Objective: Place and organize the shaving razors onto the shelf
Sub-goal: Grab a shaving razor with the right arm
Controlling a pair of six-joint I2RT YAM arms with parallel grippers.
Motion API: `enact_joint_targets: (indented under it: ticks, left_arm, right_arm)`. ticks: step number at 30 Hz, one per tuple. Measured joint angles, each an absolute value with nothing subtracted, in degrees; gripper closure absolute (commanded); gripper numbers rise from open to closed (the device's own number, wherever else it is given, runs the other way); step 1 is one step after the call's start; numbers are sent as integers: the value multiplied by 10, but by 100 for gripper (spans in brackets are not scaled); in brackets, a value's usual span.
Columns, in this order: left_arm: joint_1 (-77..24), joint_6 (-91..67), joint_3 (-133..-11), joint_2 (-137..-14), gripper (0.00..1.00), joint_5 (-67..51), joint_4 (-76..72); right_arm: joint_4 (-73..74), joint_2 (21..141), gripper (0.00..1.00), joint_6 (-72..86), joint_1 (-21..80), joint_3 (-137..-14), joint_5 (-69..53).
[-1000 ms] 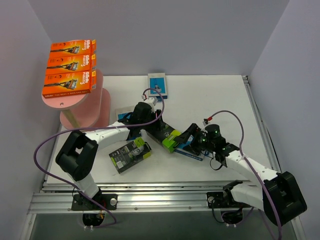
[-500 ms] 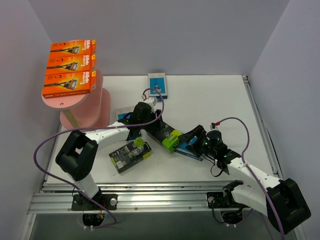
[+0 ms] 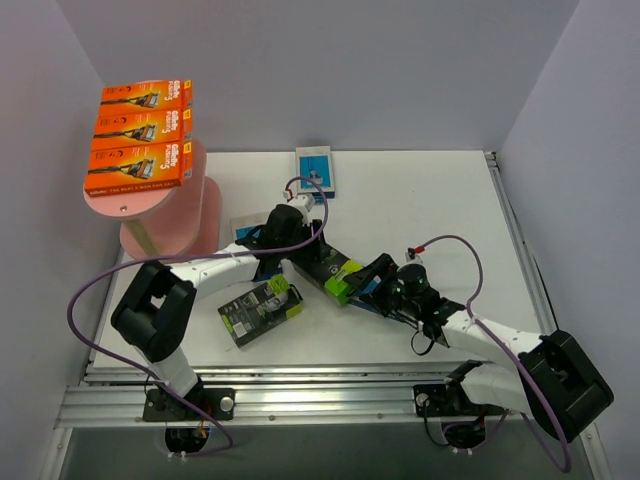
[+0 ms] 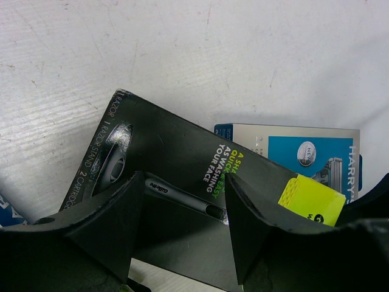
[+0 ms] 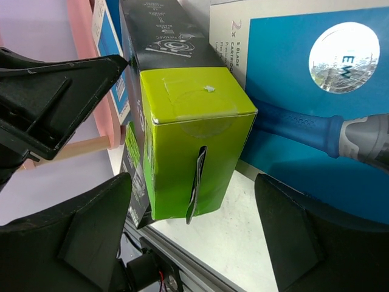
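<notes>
White tabletop (image 3: pixel 430 200) holds the black-and-lime razor pack (image 3: pixel 335 275) at its middle, well right of the pink shelf (image 3: pixel 150 205). Over its face the left gripper (image 4: pixel 183 185) is part shut, and the right gripper (image 5: pixel 193 201) gapes around its lime end, gripping nothing. The pack is probably light, stiff, slick cardboard, best pinched across its narrow edges.

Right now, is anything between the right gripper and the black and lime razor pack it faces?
Nothing visible does. The lime end of the razor pack sits between the fingers of the open right gripper, gaps on both sides. The left gripper is at its black end; a blue pack lies alongside.
</notes>
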State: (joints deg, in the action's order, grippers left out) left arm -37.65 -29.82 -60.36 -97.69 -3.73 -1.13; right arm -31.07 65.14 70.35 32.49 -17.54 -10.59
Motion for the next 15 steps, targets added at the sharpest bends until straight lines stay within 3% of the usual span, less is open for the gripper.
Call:
enact_joint_targets:
  ticks: [8,15]
  left_arm:
    - [-376,-298,-604,-977,36,-37,-11]
    - [-376,-298,-604,-977,36,-38,-11]
  right_arm:
    - [-338,668,26,707,335,-175,-90]
    - [-363,698,39,709,336,-175,-87]
